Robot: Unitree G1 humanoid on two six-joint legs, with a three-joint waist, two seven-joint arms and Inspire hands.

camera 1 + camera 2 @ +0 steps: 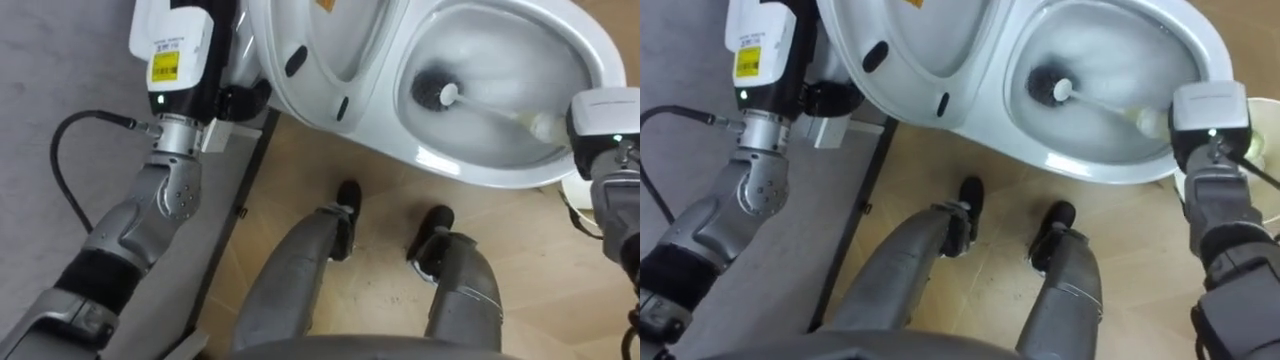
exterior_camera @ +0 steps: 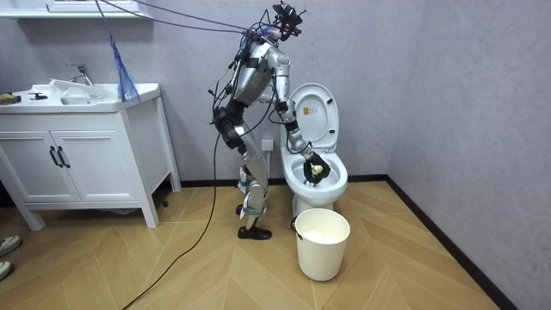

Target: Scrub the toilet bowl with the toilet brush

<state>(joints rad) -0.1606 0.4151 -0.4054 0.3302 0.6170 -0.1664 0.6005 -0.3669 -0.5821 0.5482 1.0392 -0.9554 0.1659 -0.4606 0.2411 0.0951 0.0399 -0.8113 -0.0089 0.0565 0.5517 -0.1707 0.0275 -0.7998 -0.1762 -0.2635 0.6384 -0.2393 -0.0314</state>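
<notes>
The brushing looks to be in mid-course. The toilet brush [image 1: 432, 90] is down inside the toilet bowl [image 1: 470, 172], which sits at about 1 o'clock in the eye views. Its dark head presses on the bowl's inner wall on the side toward 10 o'clock, and its white handle [image 1: 495, 110] slants away toward 4 o'clock. The handle runs up to the right hand [image 2: 314, 166], which hangs over the bowl's rim. The wrist covers that hand from above, so I cannot tell whether it is clamped on the handle, though the handle's angle suggests that it is.

The seat and lid [image 1: 320, 60] stand raised at 12 o'clock, so opening the toilet is done. I judge that what remains is working the head round the rest of the wall and under the rim, then lifting the brush out.

The bowl holds only the brush head, and its surface looks pale and wet. A cream bucket [image 2: 323, 244] stands on the floor just in front of the toilet, at 3 o'clock from the robot's feet. Its inside looks pale, and nothing can be made out in it.
</notes>
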